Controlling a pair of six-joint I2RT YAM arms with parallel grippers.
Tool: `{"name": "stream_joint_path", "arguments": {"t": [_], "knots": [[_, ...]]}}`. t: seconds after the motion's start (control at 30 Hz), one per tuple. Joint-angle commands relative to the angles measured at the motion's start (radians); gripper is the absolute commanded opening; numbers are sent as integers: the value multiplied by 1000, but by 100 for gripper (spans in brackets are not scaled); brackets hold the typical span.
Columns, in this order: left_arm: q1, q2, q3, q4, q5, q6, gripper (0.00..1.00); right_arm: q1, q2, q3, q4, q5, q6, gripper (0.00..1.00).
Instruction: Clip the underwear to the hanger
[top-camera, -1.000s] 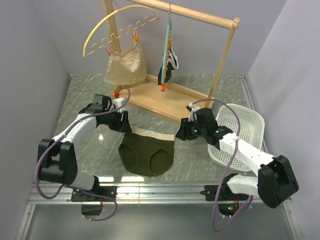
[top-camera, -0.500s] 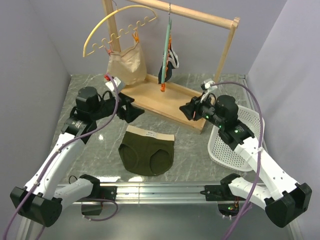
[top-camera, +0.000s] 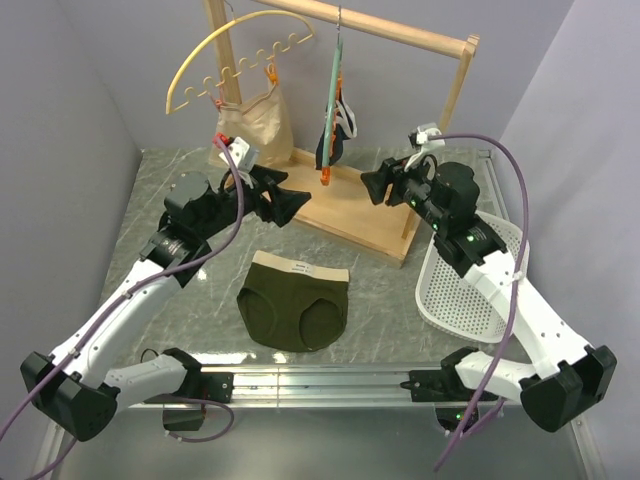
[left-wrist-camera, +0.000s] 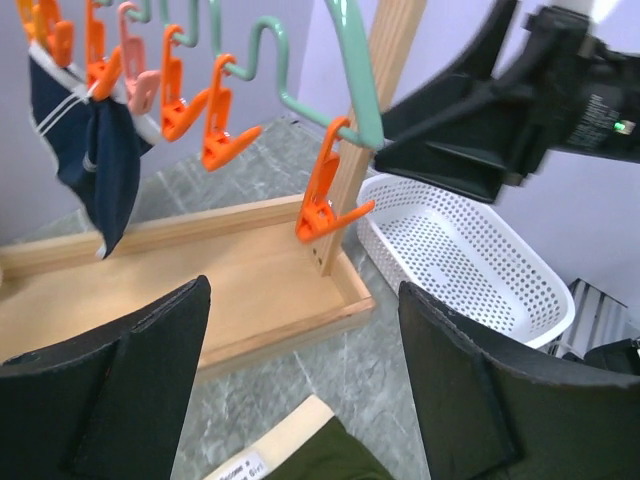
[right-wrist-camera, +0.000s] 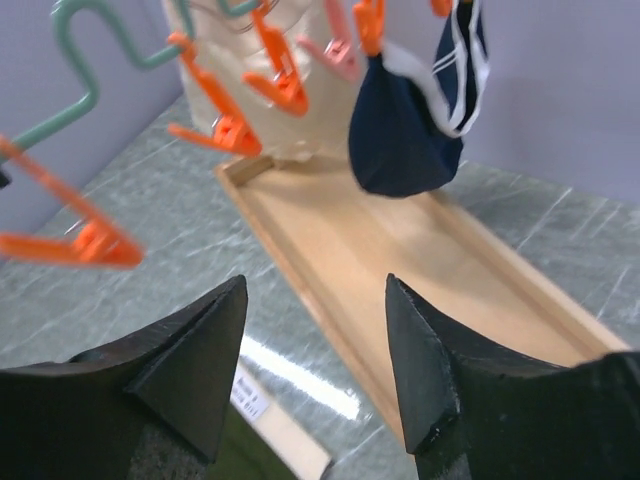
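The olive-green underwear (top-camera: 295, 305) with its tan waistband lies flat on the table, apart from both grippers. It shows at the bottom edge of the left wrist view (left-wrist-camera: 320, 462) and the right wrist view (right-wrist-camera: 240, 458). The teal hanger (top-camera: 333, 90) hangs edge-on from the wooden rail, with orange clips (left-wrist-camera: 325, 195) along it (left-wrist-camera: 270, 60). In the right wrist view the hanger (right-wrist-camera: 85, 95) and its clips (right-wrist-camera: 225, 128) are at upper left. My left gripper (top-camera: 295, 203) is open and empty, raised left of the hanger (left-wrist-camera: 305, 295). My right gripper (top-camera: 372, 185) is open and empty, raised right of it (right-wrist-camera: 315, 285).
A navy garment (top-camera: 335, 140) hangs clipped on the teal hanger. A beige garment (top-camera: 250, 130) hangs from the cream scalloped hanger (top-camera: 230, 50). The wooden rack's base tray (top-camera: 330, 205) lies under the grippers. A white perforated basket (top-camera: 480, 270) stands at the right.
Both arms have risen from beside the underwear and moved back toward the hanger, facing each other across it. The underwear has stayed flat on the table.
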Motion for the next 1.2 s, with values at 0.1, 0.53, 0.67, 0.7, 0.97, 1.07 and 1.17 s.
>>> {"name": "stream_joint_path", "arguments": {"t": [0.1, 0.53, 0.67, 0.7, 0.97, 1.07, 1.17], "knots": [[15, 70, -15, 190, -33, 40, 79, -41, 133, 108, 162, -15, -2, 65], [235, 326, 42, 469, 349, -7, 74, -150, 417, 407, 127, -351, -6, 64], [235, 400, 100, 517, 386, -4, 74, -150, 455, 413, 193, -409, -68, 64], [235, 415, 103, 525, 386, -4, 74, -148, 469, 410, 207, -424, -100, 64], [235, 495, 158, 569, 387, 22, 75, -150, 516, 398, 333, -529, -200, 64], [235, 536, 187, 580, 390, 31, 75, -150, 536, 413, 343, -543, -218, 65], [235, 557, 206, 595, 399, 19, 75, -150, 552, 426, 357, -547, -238, 65]]}}
